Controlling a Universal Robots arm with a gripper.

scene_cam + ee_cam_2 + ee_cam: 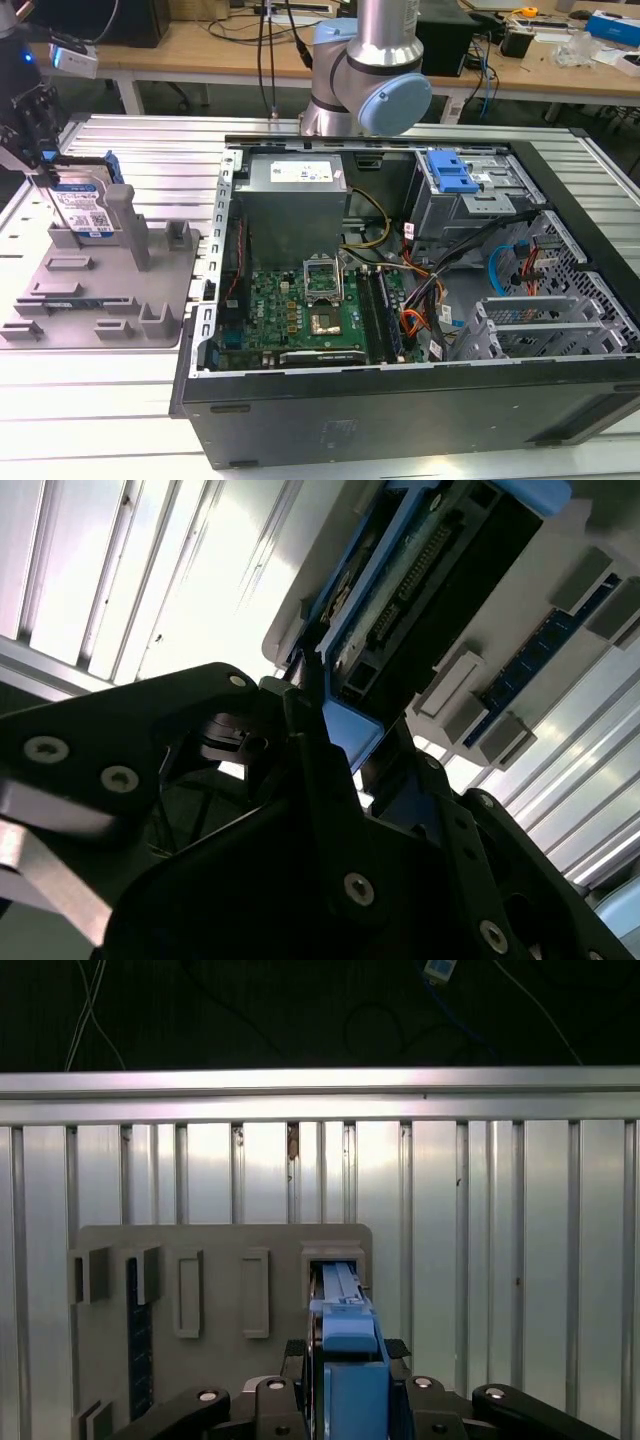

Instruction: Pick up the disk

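Disk (82,210) standing on edge in the gray fixture (100,290) at the left of the exterior view, long axis upright, directly under the hand (35,165). Fingers closed down either side of its top edge, blue rail (345,1325) pinched between them in both wrist views; bottom seemingly not yet out of the slot.

The pincer (45,165) gripped the upright disk (85,205) on the gray fixture (100,290), at nine o'clock from the open computer case (400,300).
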